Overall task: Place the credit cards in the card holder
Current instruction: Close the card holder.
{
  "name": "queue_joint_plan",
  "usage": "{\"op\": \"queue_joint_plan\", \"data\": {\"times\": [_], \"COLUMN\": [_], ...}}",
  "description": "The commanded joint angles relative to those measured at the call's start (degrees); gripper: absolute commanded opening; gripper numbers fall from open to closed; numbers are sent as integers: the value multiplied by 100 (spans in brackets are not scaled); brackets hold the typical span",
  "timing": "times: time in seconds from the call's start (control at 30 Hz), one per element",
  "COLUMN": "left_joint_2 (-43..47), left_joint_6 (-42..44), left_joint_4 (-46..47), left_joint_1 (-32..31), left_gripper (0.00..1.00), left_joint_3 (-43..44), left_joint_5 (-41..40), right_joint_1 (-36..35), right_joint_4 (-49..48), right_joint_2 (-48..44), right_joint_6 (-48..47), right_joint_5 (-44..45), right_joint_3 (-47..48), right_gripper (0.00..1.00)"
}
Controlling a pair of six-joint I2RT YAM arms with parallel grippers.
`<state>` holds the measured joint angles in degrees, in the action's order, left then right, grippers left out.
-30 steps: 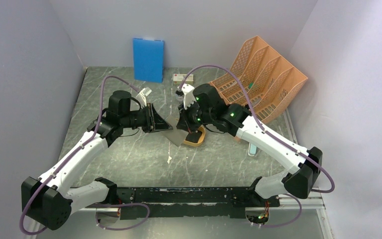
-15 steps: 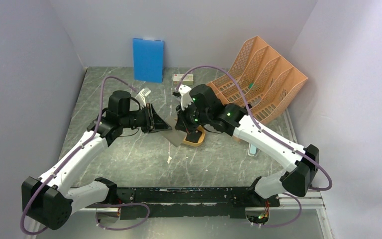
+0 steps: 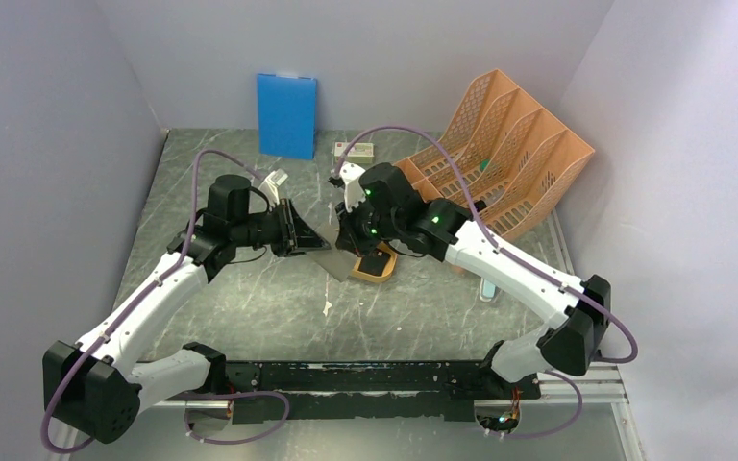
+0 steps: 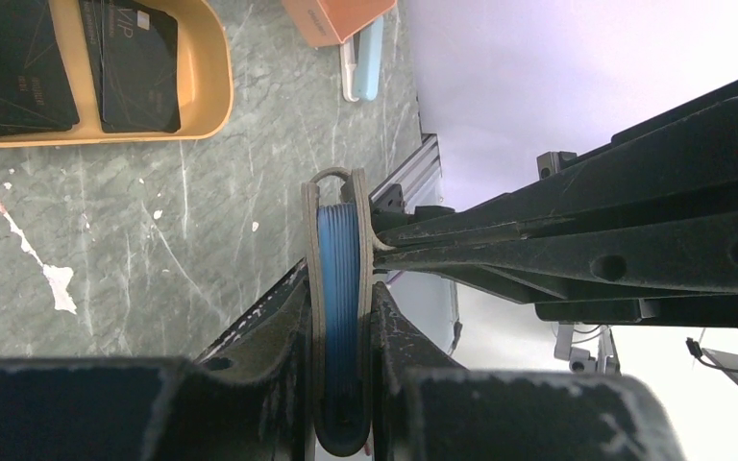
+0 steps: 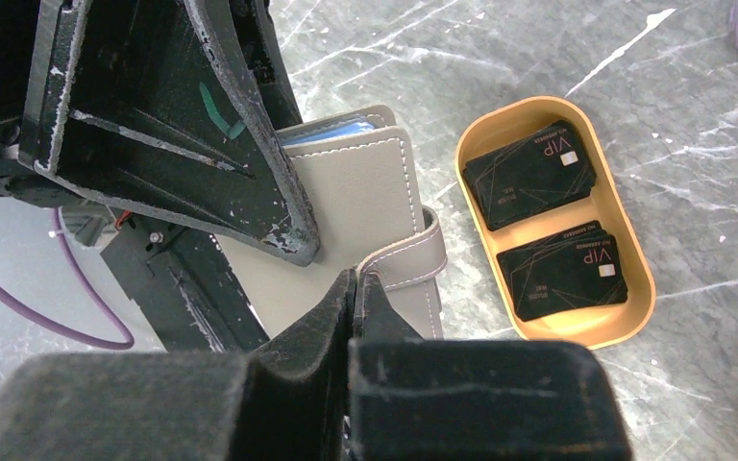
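Robot lab test cell, folks!
Pale lilac-grey partition walls (image 3: pixel 48 115) box in a dark green marble-look tabletop (image 3: pixel 250 298); two white-and-black robot arms (image 3: pixel 144 303) w/ purple cables (image 3: pixel 399 129) bolted to a black mounting rail (image 3: pixel 365 376) at near edge; props at back: orange mesh file rack (image 3: pixel 509 144), blue rectangular board (image 3: pixel 286 115).

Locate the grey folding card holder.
The card holder is mid-table, clamped in the left gripper, strap pinched by the right gripper, left of the mustard-yellow oval tray.
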<state>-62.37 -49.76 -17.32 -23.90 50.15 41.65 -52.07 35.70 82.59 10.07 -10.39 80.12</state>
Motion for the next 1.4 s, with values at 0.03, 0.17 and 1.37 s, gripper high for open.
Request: {"op": "queue_joint_plan", "data": {"times": [0.03, 0.17, 1.37], "left_joint_2": [279, 310, 484], "left_joint_6": [-485, -588, 834], "left_joint_4": [1328, 1468, -1011], "left_joint_1": [-62, -62, 61], "left_gripper": [5, 5, 5], "left_joint_3": [240, 235, -1623], "left_joint_5": [820, 870, -3476], "right_joint_1": [-286, -374, -426], "right_joint_4": [186, 213, -1169], "right_joint_2": [396, 513, -2017], "right_joint_6": [77, 88, 1031], "right_joint_5": [-248, -219, 1780], "right_joint_3": [75, 133, -1701], "right_gripper": [0, 0, 80]}}
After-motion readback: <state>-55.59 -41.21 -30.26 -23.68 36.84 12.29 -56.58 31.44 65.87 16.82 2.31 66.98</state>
